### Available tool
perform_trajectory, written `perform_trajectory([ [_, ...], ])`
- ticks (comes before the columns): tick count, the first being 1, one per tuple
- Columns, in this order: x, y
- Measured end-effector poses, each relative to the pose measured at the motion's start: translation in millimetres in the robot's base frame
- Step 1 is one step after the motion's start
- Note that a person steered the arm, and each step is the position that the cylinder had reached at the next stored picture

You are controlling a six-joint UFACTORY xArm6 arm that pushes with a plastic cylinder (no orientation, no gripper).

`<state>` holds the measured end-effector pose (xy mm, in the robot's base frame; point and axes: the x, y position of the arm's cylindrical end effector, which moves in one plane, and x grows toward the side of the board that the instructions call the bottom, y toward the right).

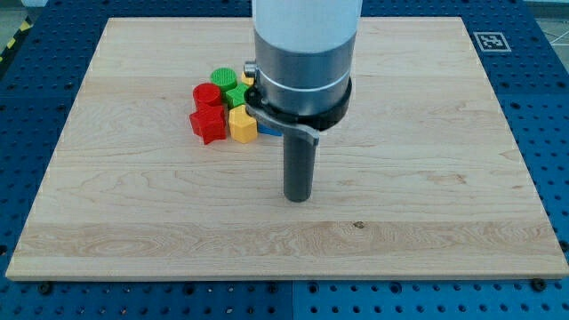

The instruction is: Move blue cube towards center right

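Observation:
The blue cube [268, 131] shows only as a thin blue sliver, mostly hidden behind the arm's body, just right of the yellow block [242, 124]. My tip [298, 197] rests on the wooden board [427, 160] a little below and to the right of the blue cube, apart from it. The cube sits at the right end of a tight cluster of blocks left of the board's centre.
The cluster holds a red cylinder [206, 94], a red star-shaped block [208, 124], a green cylinder [223, 78], a green block [236, 96] and a second yellow block [247, 80] at the arm's edge. A printed marker [488, 40] sits at the board's top right corner.

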<state>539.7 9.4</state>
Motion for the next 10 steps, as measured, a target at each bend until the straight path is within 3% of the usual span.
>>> perform_trajectory([
  [1,29,-8],
  [2,34,-61],
  [3,28,-161],
  [4,-3,-247],
  [5,-59,-279],
  [6,-120,-273],
  [7,-136,-237],
  [9,-131,-71],
  [10,-100,3],
])
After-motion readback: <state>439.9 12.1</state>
